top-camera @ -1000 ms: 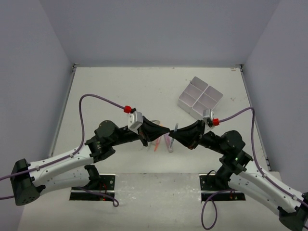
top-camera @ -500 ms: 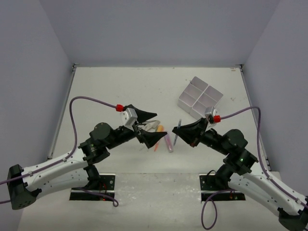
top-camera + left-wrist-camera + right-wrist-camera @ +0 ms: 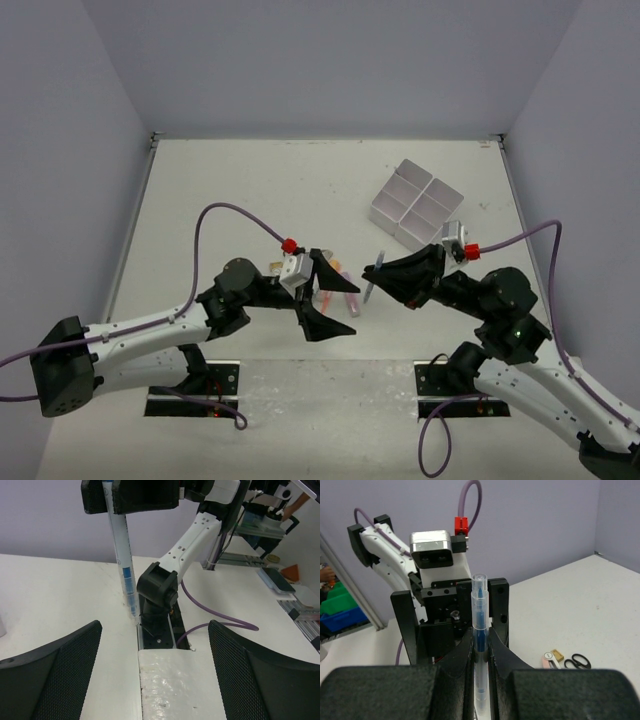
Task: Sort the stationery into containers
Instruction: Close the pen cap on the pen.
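Note:
My right gripper (image 3: 480, 636) is shut on a thin pen (image 3: 479, 607) with a clear barrel and a blue core, holding it upright. From above, this right gripper (image 3: 384, 270) holds the pen (image 3: 371, 284) over the table's near middle. Facing it, my left gripper (image 3: 345, 305) stands open and empty, a short way left of the pen. In the left wrist view the pen (image 3: 122, 560) hangs beyond the open left gripper (image 3: 155, 675). An orange marker (image 3: 323, 298) and a pink marker (image 3: 352, 303) lie under the left gripper. The white four-compartment box (image 3: 417, 203) sits at the back right.
Black-handled scissors (image 3: 579, 661) and a small pink and white item (image 3: 551, 659) lie on the table at the right of the right wrist view. The right arm's base plate (image 3: 157, 630) sits at the near table edge.
A second ago both grippers met at the pen. The left gripper has opened and moved lower. The right gripper keeps the pen and has shifted slightly right.

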